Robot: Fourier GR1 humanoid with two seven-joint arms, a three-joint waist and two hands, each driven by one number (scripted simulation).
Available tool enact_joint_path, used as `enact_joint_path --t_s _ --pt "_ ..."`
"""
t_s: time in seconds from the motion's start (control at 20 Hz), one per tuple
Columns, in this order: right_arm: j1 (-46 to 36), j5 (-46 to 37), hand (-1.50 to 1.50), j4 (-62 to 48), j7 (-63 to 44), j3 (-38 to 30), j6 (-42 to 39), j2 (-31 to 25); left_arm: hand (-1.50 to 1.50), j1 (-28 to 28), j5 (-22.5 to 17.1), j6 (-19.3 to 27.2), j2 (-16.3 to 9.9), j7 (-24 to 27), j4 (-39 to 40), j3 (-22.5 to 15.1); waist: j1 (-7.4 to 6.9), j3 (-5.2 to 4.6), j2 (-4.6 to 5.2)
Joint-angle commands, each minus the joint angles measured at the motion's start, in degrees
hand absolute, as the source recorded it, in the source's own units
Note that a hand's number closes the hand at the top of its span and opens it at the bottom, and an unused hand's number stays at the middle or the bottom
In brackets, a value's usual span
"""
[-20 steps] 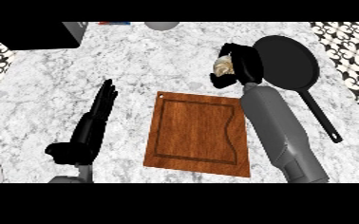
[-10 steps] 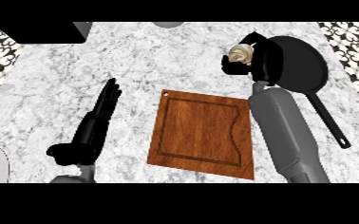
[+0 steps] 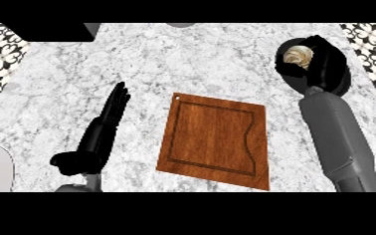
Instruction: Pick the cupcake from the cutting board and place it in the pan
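The cupcake (image 3: 299, 56), pale with swirled frosting, is held over the black pan (image 3: 337, 77) at the upper right. My right hand (image 3: 319, 58) is shut round it, fingers curled at its side, and hides much of the pan. The brown wooden cutting board (image 3: 217, 139) lies bare in the middle of the marble counter, left of my right forearm. My left hand (image 3: 103, 129) rests open on the counter left of the board, fingers straight and pointing away from me.
A dark box (image 3: 47, 31) sits at the top left corner. A grey round object (image 3: 180, 25) peeks in at the top edge. A pale rounded shape (image 3: 4, 169) shows at the left edge. Patterned tiles (image 3: 9, 55) border both sides.
My right hand has carried the cupcake to the right, from beside the pan's left rim to over the pan. The view has shifted. The left hand stays still.
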State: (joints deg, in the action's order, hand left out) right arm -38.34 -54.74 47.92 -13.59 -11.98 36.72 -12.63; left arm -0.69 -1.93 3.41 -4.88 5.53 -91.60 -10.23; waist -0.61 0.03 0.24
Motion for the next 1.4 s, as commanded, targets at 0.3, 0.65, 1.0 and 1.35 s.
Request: enact_joint_path --t_s 0.3,0.65,1.0,1.35 --pt "-6.3 9.5 1.50 -18.9 17.7 -11.6 14.4 -9.4 0.00 -3.7 0.3 -0.9 0.7 0.7 2.2 0.2 -2.03 0.20 1.07" --pt "-7.8 15.7 1.50 -26.0 28.6 -17.0 12.2 -14.8 0.00 -5.9 0.5 -0.1 1.3 -2.8 0.5 0.2 -2.80 0.34 1.37" --pt "-11.1 11.6 -1.50 -39.0 18.1 -13.3 -10.2 -18.6 0.00 -5.2 1.8 -0.4 2.7 -0.8 1.9 -2.3 -4.89 0.33 2.10" --pt "-12.2 17.0 -1.50 -37.5 26.1 -18.3 -12.1 -17.4 0.00 -6.2 1.4 -1.1 2.2 -1.4 2.2 -1.7 -5.09 0.55 2.44"
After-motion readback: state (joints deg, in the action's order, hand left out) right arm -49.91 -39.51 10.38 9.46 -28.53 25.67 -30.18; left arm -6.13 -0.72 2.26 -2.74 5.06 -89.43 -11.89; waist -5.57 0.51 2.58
